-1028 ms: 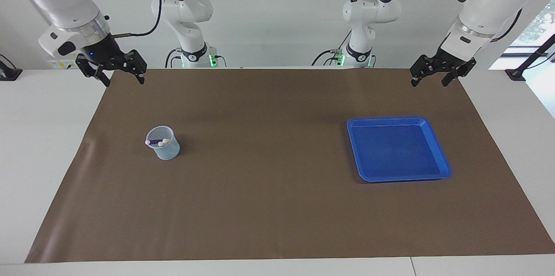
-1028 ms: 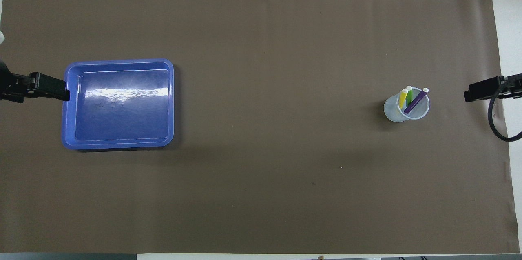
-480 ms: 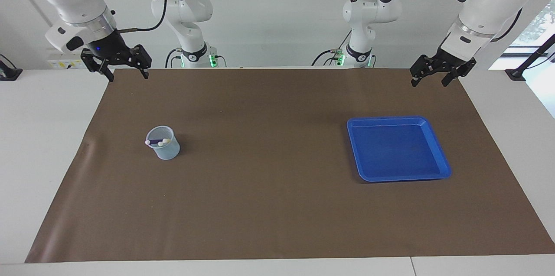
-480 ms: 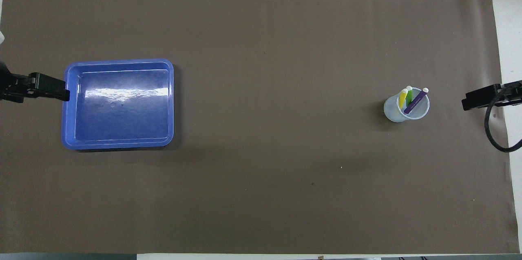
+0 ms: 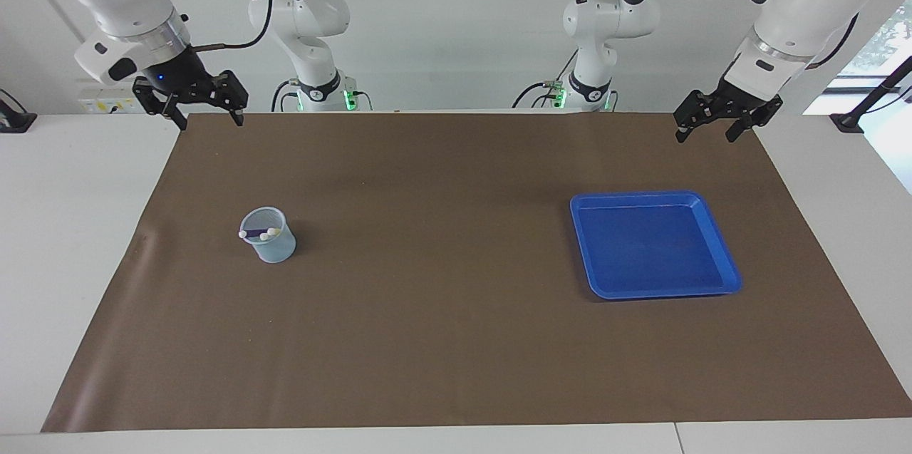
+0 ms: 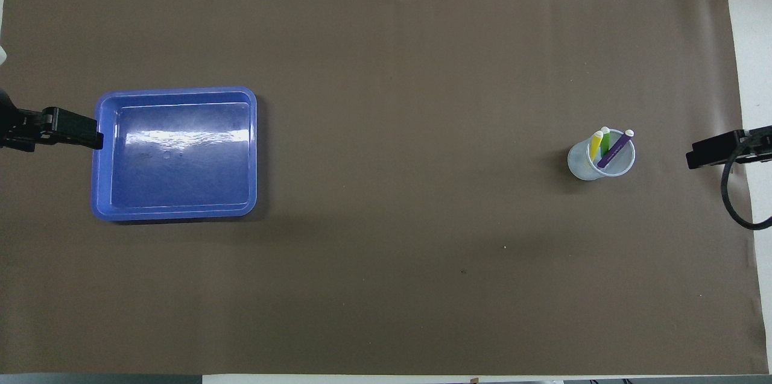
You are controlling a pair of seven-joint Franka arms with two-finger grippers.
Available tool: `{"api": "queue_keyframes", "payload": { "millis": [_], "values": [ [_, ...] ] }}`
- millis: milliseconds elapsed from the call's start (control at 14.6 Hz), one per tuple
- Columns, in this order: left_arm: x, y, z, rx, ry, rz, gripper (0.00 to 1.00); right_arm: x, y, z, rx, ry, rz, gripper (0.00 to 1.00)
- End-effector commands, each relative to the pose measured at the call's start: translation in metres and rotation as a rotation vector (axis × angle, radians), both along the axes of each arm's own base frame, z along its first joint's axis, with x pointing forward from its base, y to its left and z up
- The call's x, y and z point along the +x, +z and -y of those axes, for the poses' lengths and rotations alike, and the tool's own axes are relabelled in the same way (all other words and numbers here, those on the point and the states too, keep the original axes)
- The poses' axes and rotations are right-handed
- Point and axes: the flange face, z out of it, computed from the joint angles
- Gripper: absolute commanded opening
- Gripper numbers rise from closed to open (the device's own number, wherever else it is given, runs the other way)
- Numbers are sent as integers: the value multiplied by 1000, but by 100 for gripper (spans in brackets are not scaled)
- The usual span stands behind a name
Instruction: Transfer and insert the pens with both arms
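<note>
The three pens stand in a clear cup (image 6: 588, 164) toward the right arm's end of the brown mat: yellow pen (image 6: 596, 144), green pen (image 6: 605, 140), purple pen (image 6: 614, 151). In the facing view only their pale caps (image 5: 263, 234) and a bit of purple show in the cup (image 5: 274, 246). My right gripper (image 5: 210, 121) hangs open and empty over the middle of the mat's right edge; it also shows in the overhead view (image 6: 693, 158). My left gripper (image 5: 705, 135) hangs open and empty over the middle of the mat's left edge, beside the tray in the overhead view (image 6: 96, 135).
A blue tray (image 5: 719, 240) lies empty toward the left arm's end of the mat; it also shows in the overhead view (image 6: 175, 213). A black cable loop (image 6: 733, 203) hangs by the right gripper. White table surrounds the mat.
My right gripper has drifted slightly at the same height. The left arm, the cup and the tray have not moved.
</note>
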Motion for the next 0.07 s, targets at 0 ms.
{"api": "queue_keyframes", "payload": {
  "millis": [0],
  "values": [
    [-5, 0, 3, 12, -12, 19, 100, -2, 9, 0, -21, -20, -18, 100]
  ]
}}
